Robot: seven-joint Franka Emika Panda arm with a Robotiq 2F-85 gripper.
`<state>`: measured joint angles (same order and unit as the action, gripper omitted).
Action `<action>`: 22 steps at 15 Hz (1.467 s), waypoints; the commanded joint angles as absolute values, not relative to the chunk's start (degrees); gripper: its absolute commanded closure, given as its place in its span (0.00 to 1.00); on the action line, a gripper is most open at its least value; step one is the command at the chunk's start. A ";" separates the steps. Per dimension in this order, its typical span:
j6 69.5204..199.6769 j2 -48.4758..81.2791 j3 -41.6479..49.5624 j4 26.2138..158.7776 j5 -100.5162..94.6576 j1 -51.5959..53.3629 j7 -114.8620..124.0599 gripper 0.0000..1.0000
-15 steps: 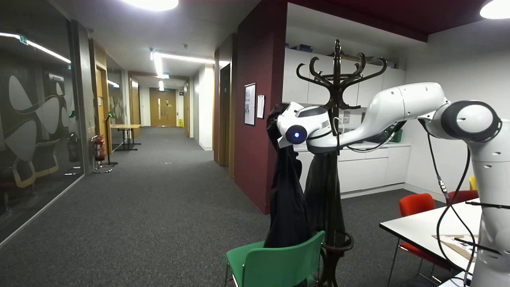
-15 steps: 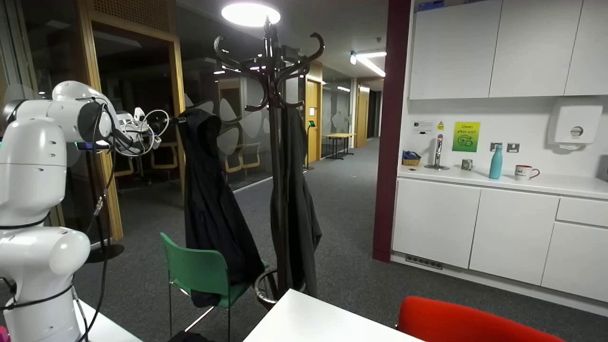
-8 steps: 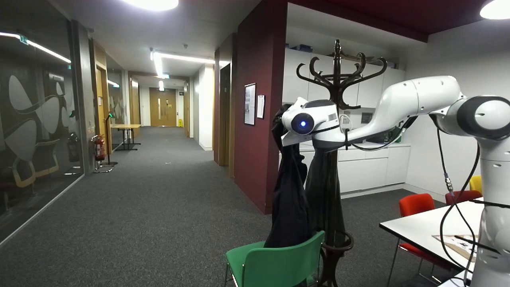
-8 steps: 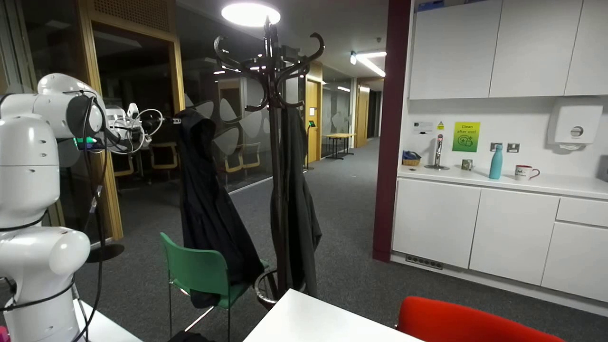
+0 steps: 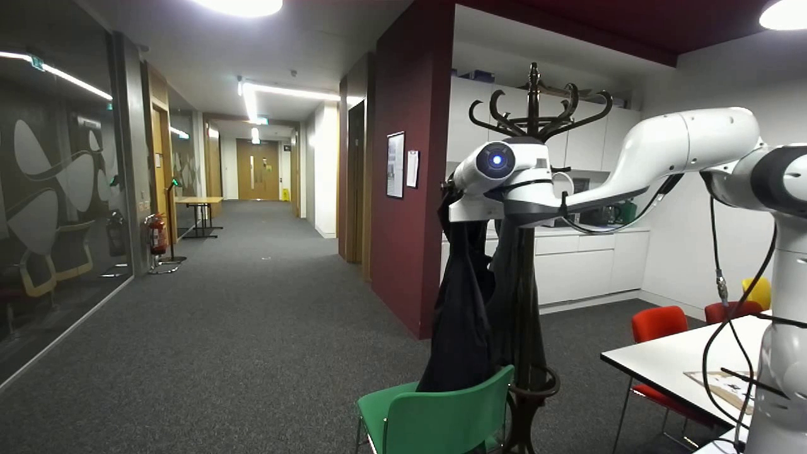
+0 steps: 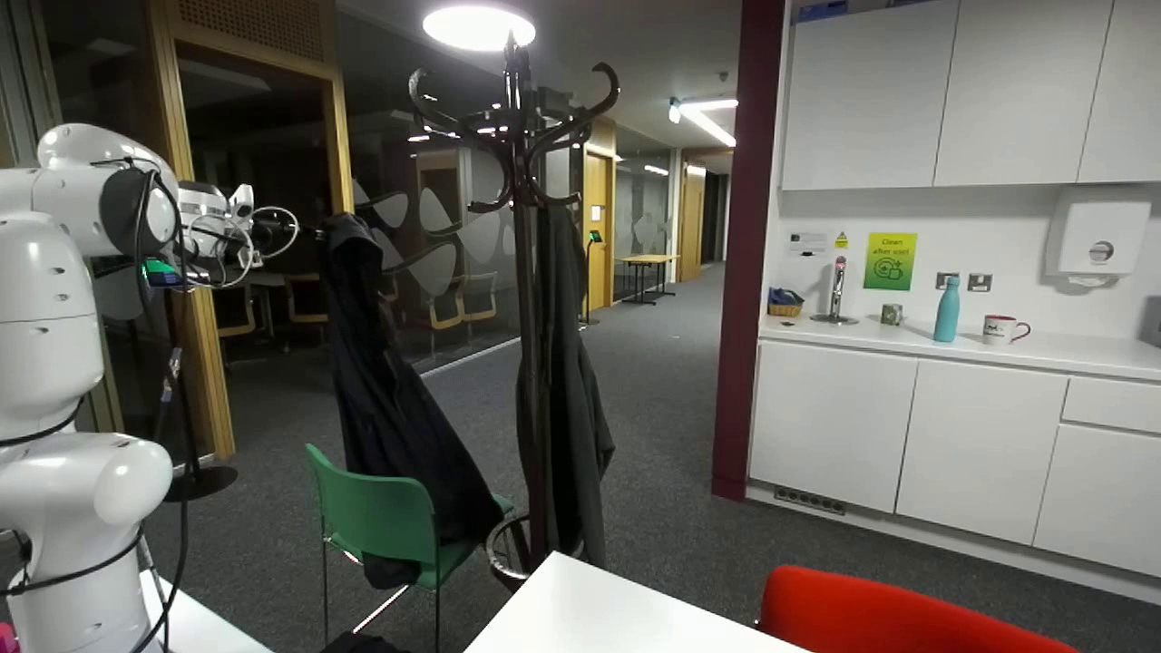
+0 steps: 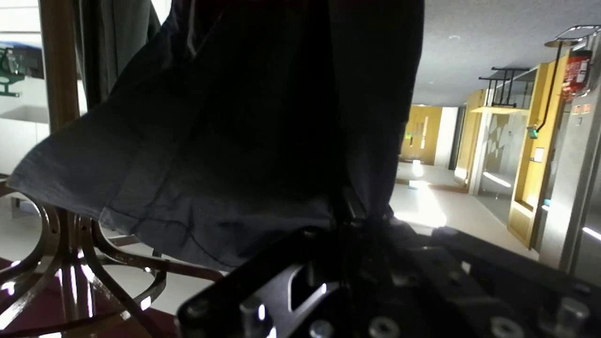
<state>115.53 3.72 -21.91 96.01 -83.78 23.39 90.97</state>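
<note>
Gripper (image 6: 318,234) pinching black coat (image 6: 395,435) by top edge. Coat hanging beside coat stand (image 6: 529,363), lower end reaching green chair (image 6: 372,512). Likely handling soft, floppy, fairly light; gathered cloth near top probably offering firmest hold.

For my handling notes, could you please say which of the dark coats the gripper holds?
The black coat, pinched in the gripper and reaching down to the green chair; the grey coat hangs at the coat stand.
</note>
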 commanded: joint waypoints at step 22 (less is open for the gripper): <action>125.34 -22.17 -21.19 109.92 -65.11 16.16 104.50 0.72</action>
